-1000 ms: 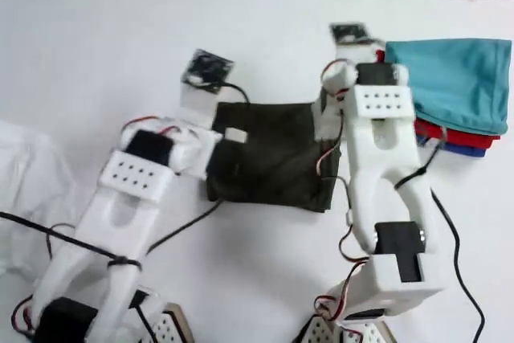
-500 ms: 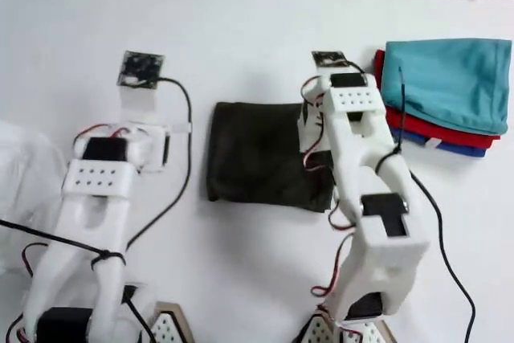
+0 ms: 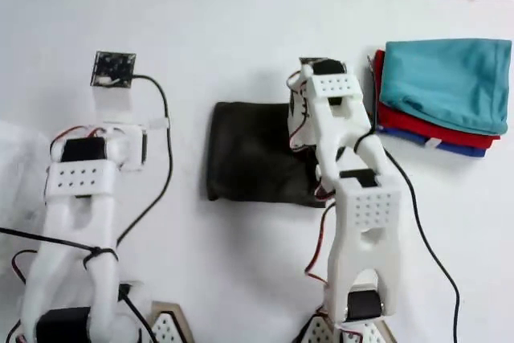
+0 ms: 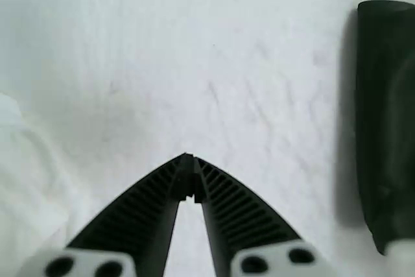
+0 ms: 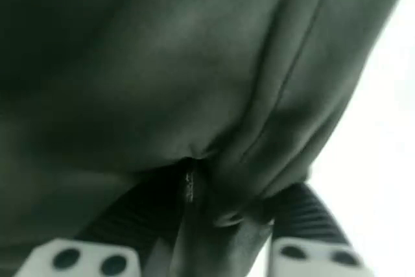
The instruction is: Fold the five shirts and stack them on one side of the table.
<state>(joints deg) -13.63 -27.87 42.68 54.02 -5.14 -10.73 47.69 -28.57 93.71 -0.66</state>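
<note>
Jaws of the right gripper (image 5: 192, 189) pinch the folded dark cloth shirt (image 3: 253, 154); the left gripper (image 4: 189, 183) is closed on nothing. Guessing next: haul it onto the teal-topped shirt stack (image 3: 446, 86).

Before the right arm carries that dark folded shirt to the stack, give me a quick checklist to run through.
1. Grip: ok, the right gripper is shut on the dark shirt.
2. All layers caught: cannot tell.
3. Fold: ok, a compact rectangle.
4. Other arm off it: ok, the left gripper is shut over bare table.
5. Stack ready: ok, teal shirt on red shirt on blue shirt.
6. Nothing left: not ok, the white shirt lies unfolded.
</note>
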